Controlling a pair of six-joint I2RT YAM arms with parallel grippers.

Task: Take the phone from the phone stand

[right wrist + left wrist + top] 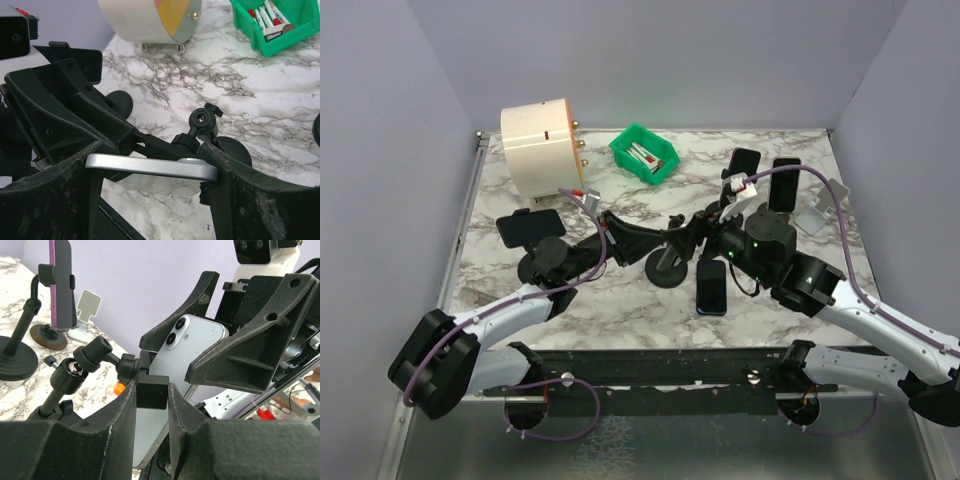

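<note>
The phone (192,340), pale silver-blue with two lenses, sits tilted in the black phone stand (667,270) at the table's middle. My left gripper (152,390) is shut on the stand's square clamp block (152,396) behind the phone. In the right wrist view the phone's silver edge (130,165) spans the gap between my right gripper's (152,171) two fingers, meeting both. The stand's ball joint (201,121) shows just beyond it. From the top view the phone itself is hidden between the two grippers.
A dark phone (712,286) lies flat beside the stand's base. Another stand with a phone (530,228) stands at the left, and two more (745,163) (785,182) at the back right near a small white holder (812,217). A green bin (644,152) and a cream drum (540,148) sit at the back.
</note>
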